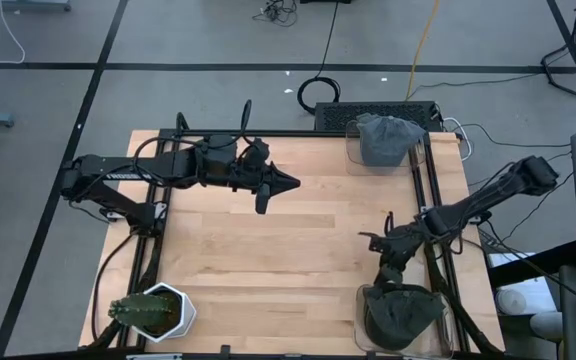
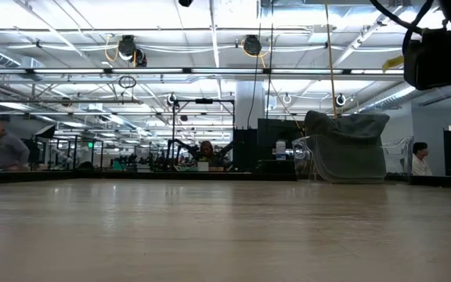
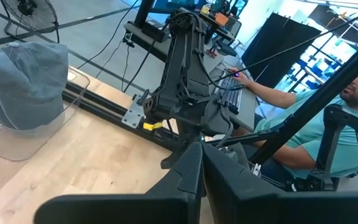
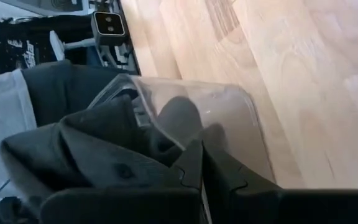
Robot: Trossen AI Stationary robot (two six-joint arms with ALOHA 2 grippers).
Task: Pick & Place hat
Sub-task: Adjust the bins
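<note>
High view: we log two hats on the wooden surface, each in a clear holder. The dark hat sits in the clear tray at the near right corner; a grey hat sits in a second clear holder at the far right corner. The right claw hangs just beside the near tray, at its far edge, tips toward the dark hat. The left claw is held over the far-middle boards, well apart from both hats.

Right wrist view: the right claw has its fingers pressed together with no gap, and nothing sits between them. The dark hat and the tray's clear wall lie just past the tips; we cannot tell whether the tips touch the fabric.

Left wrist view: the left claw is likewise closed tight on nothing. The grey hat shows off to one side, and a person in a teal shirt sits beyond the surface's frame; the high view does not show this person.

A potted cactus stands at the near left corner.

Low view: only the grey hat is visible, far across the boards, with a lit workshop ceiling and seated people behind.
</note>
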